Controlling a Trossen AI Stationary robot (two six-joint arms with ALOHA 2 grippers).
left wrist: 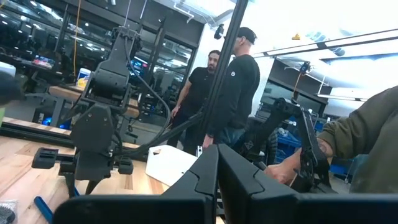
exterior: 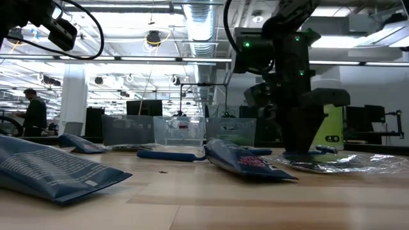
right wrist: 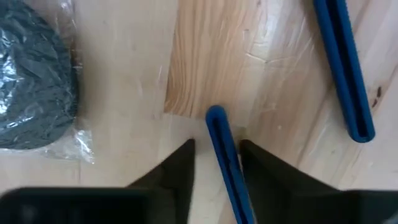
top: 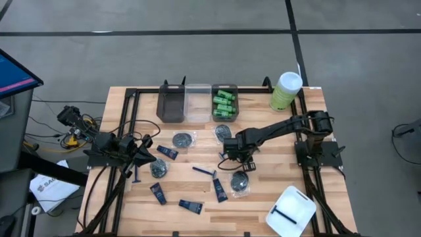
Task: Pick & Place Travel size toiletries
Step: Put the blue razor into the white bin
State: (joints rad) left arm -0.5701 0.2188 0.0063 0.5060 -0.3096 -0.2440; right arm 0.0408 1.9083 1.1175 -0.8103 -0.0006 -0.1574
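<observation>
My right gripper (top: 231, 157) is down at the table's middle, open. Its fingers (right wrist: 186, 155) stand on either side of a thin blue razor (right wrist: 219, 149) that lies on the wood, with a small gap on each side. A second razor (right wrist: 345, 74) lies beside it, and a round grey crinkly packet (right wrist: 31, 87) lies on the other side. Navy tubes (top: 168, 153), more packets (top: 183, 139) and another razor (top: 204, 171) are scattered on the table. Green mini bottles (top: 223, 104) lie in a bin. My left gripper (top: 141, 157) waits, shut, at the table's left.
Three bins stand at the far edge: a dark one (top: 172, 103), a clear one (top: 197, 102) and the one with bottles. A tall green canister (top: 286, 91) stands at the far right. A white tray (top: 293, 210) with a razor sits at the near right. People stand beyond the table (left wrist: 239, 87).
</observation>
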